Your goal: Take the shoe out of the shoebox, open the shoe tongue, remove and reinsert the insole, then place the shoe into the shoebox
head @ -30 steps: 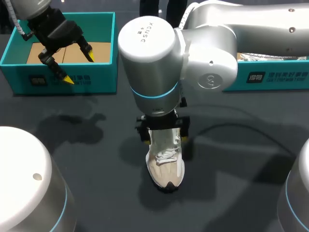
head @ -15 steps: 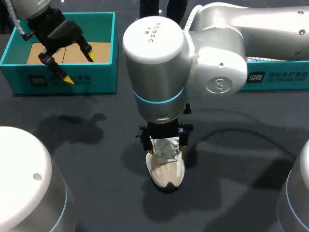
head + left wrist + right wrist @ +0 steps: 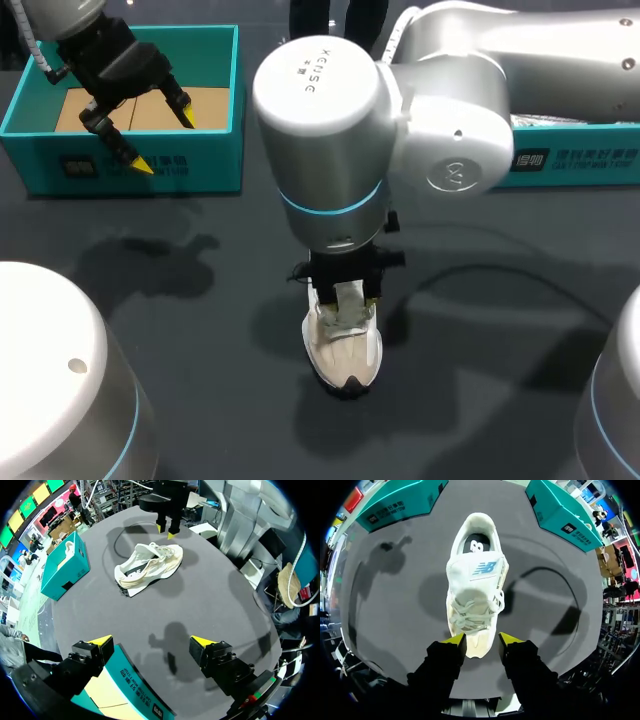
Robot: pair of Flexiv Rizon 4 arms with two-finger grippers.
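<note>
A white and cream sneaker (image 3: 345, 350) lies on the dark table, toe toward the near edge, its laces and tongue facing up (image 3: 475, 580). My right gripper (image 3: 348, 297) hangs just above it with its fingers narrowed but apart. In the right wrist view the shoe's toe end shows below the gap between the tips (image 3: 482, 640), and neither tip touches it. The left wrist view shows those yellow tips (image 3: 167, 530) over the shoe (image 3: 150, 567). My left gripper (image 3: 163, 141) stands wide open over the teal shoebox (image 3: 200, 165) at the far left, holding nothing (image 3: 150, 641).
A second teal box part (image 3: 570, 160) lies at the far right, partly behind my right arm. The shoebox holds brown cardboard (image 3: 205, 100). Bare dark table surrounds the shoe on all sides.
My right arm shifted a little over the shoe and its fingers drew nearer together. The left arm and the shoe stayed where they were.
</note>
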